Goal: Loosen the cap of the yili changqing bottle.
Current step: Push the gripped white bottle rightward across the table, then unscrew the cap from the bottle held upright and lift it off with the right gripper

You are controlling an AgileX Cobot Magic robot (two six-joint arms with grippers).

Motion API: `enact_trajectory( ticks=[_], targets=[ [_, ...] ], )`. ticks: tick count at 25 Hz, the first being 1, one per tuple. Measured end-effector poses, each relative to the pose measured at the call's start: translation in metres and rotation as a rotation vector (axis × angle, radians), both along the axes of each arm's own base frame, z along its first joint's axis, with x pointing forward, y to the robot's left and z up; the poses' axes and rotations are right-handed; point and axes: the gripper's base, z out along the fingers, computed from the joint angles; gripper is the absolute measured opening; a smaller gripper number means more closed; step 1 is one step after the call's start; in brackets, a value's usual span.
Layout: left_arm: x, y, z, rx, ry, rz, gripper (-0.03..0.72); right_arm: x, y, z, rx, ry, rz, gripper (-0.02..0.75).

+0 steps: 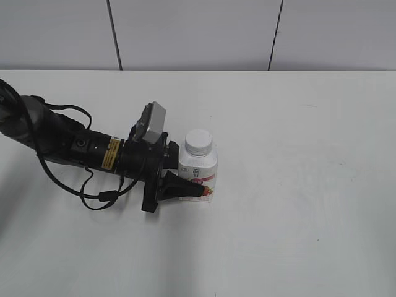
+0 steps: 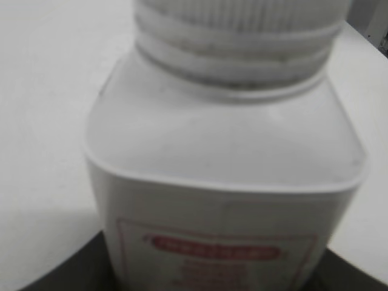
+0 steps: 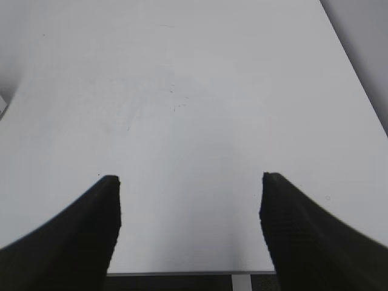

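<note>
From the exterior view you see the left claw (image 1: 193, 180) at the lower body of the yili changqing bottle (image 1: 198, 168), which stands upright on the white worktop (image 1: 297, 185). One dark finger (image 1: 180, 187) lies across the front of the label; the other is hidden behind the bottle, so the grip looks closed on the body, though you cannot see both contact faces. The cap (image 1: 198, 142) sits on the neck above the claw, untouched. A grey camera block (image 1: 153, 123) rides on the wrist, and a black cable (image 1: 93, 195) loops on the worktop behind the arm. The right arm is out of this picture.

In the left wrist view the bottle (image 2: 224, 170) fills your frame, blurred and just ahead of the claw. Only the ribbed lower edge of the cap (image 2: 242, 15) shows, cut off at the top. The red label (image 2: 215, 250) is too soft to read. Dark finger edges (image 2: 57, 276) show only at the bottom corners.

In the right wrist view you see the right claw (image 3: 189, 182) spread wide, holding nothing, with only bare worktop (image 3: 194, 91) ahead; its two black fingers (image 3: 85, 230) run out of the bottom edge
</note>
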Motion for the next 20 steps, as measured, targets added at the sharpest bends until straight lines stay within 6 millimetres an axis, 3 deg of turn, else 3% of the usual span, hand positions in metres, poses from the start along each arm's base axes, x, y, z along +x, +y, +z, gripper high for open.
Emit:
enact_trajectory(
  ticks=[11, 20],
  targets=[
    [0.000, 0.000, 0.000, -0.002, 0.001, -0.001, 0.369, 0.004, 0.000, 0.005, 0.023, 0.006, -0.013, 0.567],
    [0.000, 0.000, 0.000, -0.002, 0.001, -0.002, 0.368, 0.068, -0.003, 0.037, 0.048, 0.300, -0.018, 0.567]
  ],
)
